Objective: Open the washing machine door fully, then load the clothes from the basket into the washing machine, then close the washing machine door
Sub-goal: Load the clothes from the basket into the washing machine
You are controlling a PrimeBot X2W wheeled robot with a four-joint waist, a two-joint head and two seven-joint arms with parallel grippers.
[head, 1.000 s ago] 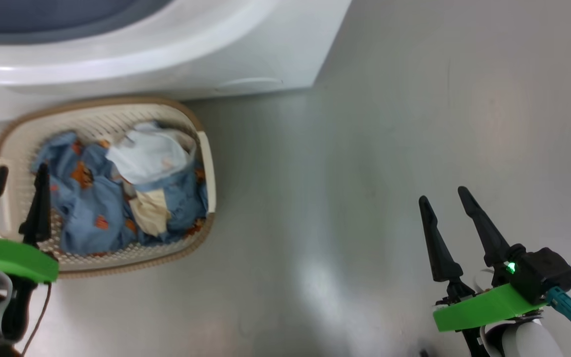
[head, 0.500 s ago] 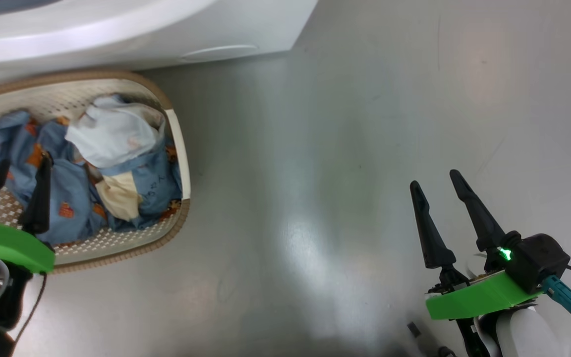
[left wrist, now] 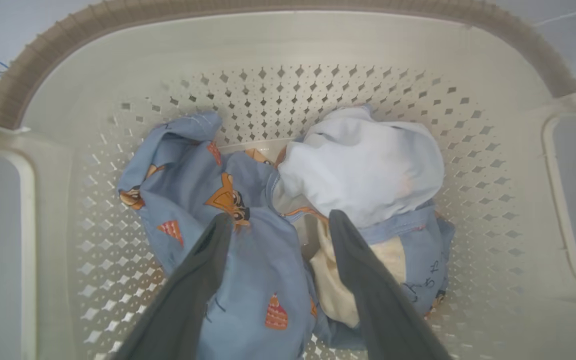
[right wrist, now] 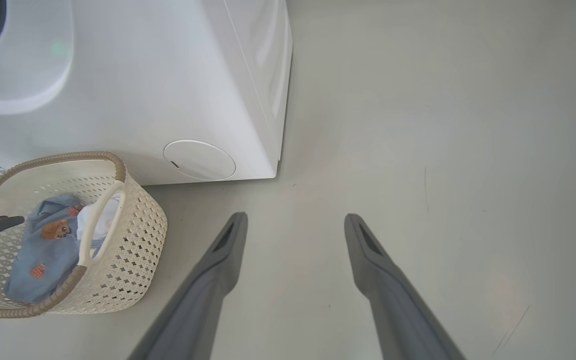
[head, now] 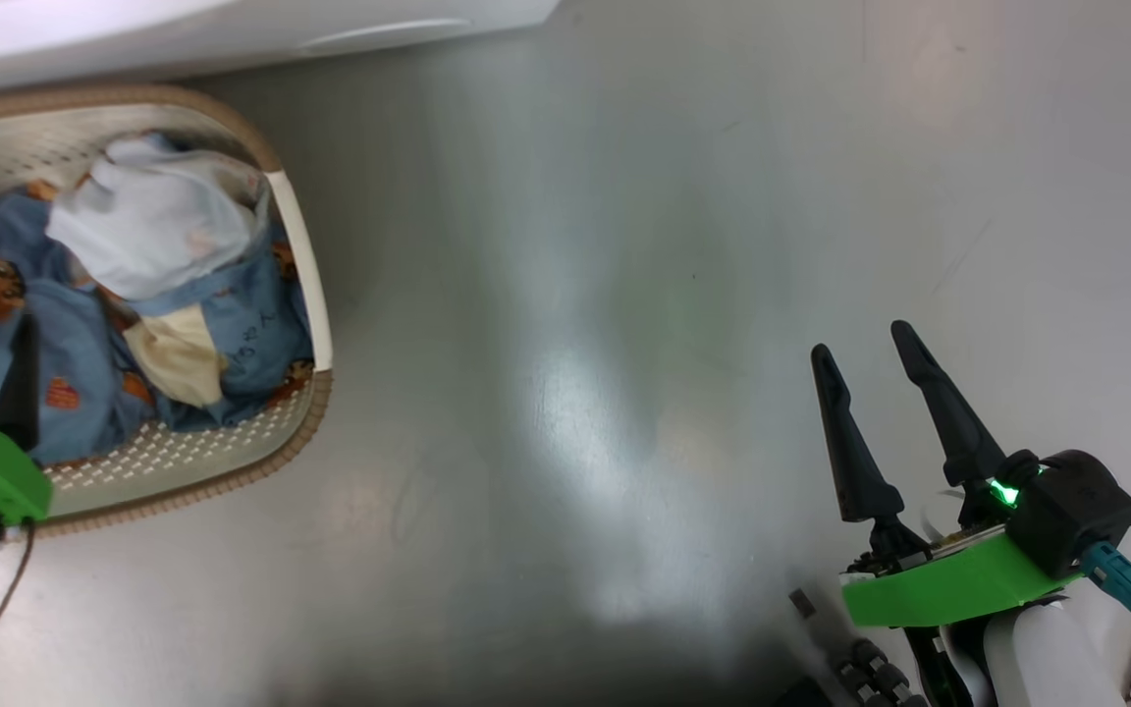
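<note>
The left gripper [left wrist: 279,227] hangs with its jaws spread wide and empty over the clothes [left wrist: 268,240], which lie heaped in the basket [left wrist: 278,35]. The step in hand looks to be a grab from that pile. To do it well, I would sink straight down so the two tips straddle the ridge where the blue printed garment [left wrist: 178,200] meets the pale white piece [left wrist: 363,170]. I would close on a thick bunch rather than a single layer, and keep off the basket's sides before lifting out. The right gripper [right wrist: 295,225] is likewise wide and empty, over bare floor [right wrist: 443,150], well apart from the basket. The left wrist view gives the cream piece [left wrist: 330,285] tucked under the pale one. The right wrist view instead places the basket on the floor just beside the washing machine [right wrist: 168,75], near its round flap [right wrist: 199,160].
</note>
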